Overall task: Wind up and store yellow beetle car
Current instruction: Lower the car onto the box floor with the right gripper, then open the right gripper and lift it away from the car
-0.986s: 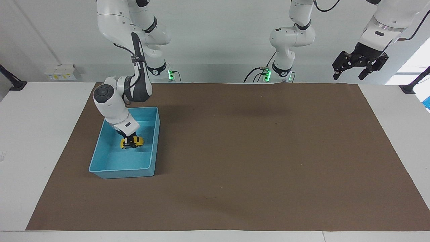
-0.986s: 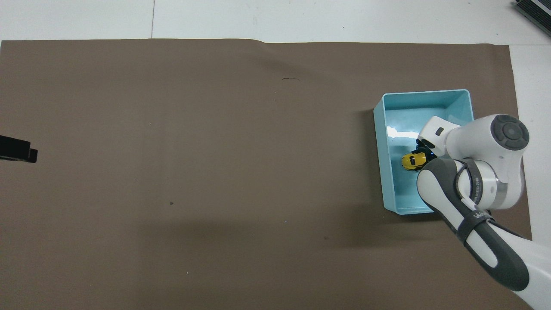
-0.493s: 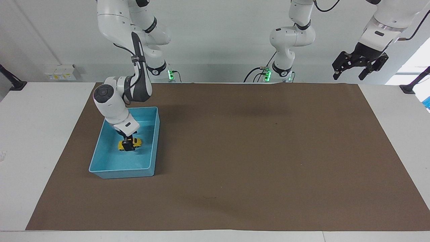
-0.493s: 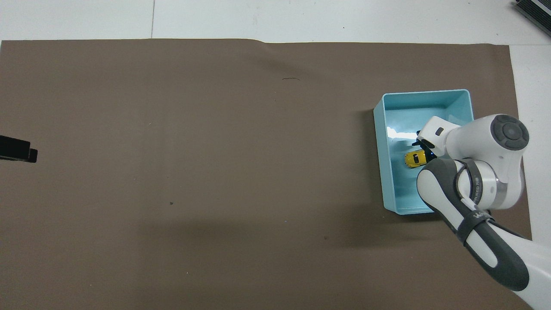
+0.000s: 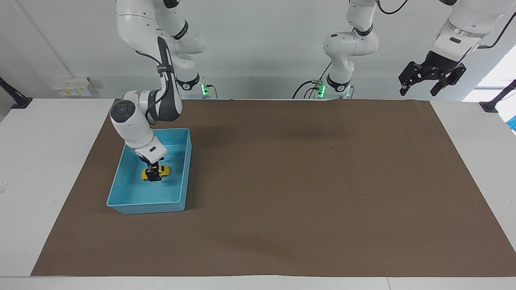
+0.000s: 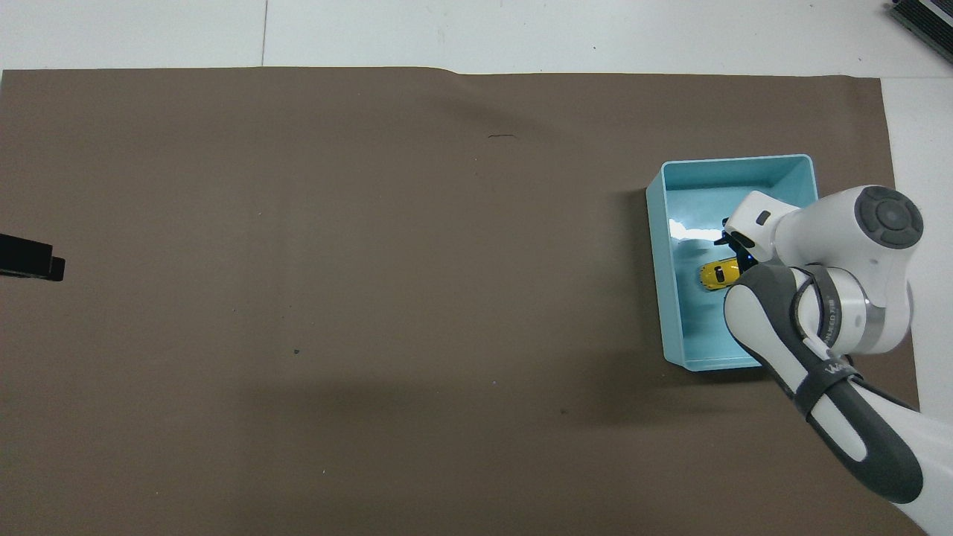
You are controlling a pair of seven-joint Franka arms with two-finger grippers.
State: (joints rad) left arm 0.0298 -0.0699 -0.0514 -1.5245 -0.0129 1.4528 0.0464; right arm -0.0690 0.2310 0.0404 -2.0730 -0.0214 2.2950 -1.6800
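Note:
The yellow beetle car (image 5: 160,170) sits on the floor of the light-blue bin (image 5: 186,169), which stands toward the right arm's end of the table. My right gripper (image 5: 152,173) reaches down into the bin, and its fingers are open on either side of the car, one dark finger in front of it. In the overhead view the car (image 6: 717,274) lies in the middle of the bin (image 6: 655,253), partly under the right gripper (image 6: 733,251). My left gripper (image 5: 431,78) waits, open and empty, high above the left arm's end of the table.
A brown mat (image 5: 302,181) covers most of the white table. The bin holds only the car. The left gripper's black tip (image 6: 30,257) shows at the edge of the overhead view.
The right gripper set the car down on the bin floor and let go. Over the last half second the car stays put while the right wrist lifts slightly. The left arm has not moved.

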